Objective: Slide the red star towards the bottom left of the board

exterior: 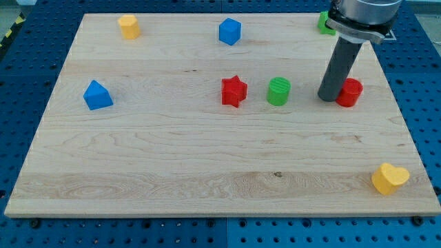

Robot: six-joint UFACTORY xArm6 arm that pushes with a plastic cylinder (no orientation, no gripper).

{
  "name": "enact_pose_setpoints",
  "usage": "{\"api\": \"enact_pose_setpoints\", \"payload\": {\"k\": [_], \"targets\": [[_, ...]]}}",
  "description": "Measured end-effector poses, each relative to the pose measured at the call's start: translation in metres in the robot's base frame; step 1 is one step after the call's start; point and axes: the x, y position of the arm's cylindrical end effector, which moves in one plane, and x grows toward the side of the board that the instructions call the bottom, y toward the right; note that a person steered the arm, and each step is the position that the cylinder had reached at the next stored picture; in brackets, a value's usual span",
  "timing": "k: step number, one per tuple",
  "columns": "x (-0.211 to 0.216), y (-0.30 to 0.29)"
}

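Since my tip [329, 97], a bare rod gripping nothing, touches the red cylinder [350, 92] at right, circle above the green cylinder [279, 91] to the red star's [234, 91] upper right

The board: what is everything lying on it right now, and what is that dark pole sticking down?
red star: one, red, near the board's middle
green cylinder: one, green, just to the view's right of the star
red cylinder: one, red, further to the view's right, beside the rod
blue cube: one, blue, top centre
yellow block: one, yellow, top left
blue block: one, blue, wedge-like, left side
yellow heart: one, yellow, bottom right corner
green block: one, green, top right, mostly hidden by the arm
wooden board: one, light wood, on a blue perforated table
my tip: one, dark rod end, immediately left of the red cylinder; contact unclear
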Motion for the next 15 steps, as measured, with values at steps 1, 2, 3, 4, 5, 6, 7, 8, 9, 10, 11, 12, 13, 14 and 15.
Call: {"api": "enact_pose_setpoints", "payload": {"k": [1, 2, 3, 4, 5, 6, 7, 8, 9, 10, 11, 12, 13, 14, 15], "targets": [[0.0, 0.007], [0.0, 0.018], [0.0, 0.016], [-0.005, -0.003], [-0.023, -0.036], [-0.04, -0.048], [-0.045, -0.061], [-0.05, -0.092], [-0.051, -0.095], [-0.051, -0.095], [-0.048, -0.109], [-0.038, -0.12], [-0.016, -0.126], [0.005, -0.131], [-0.01, -0.14]]}}
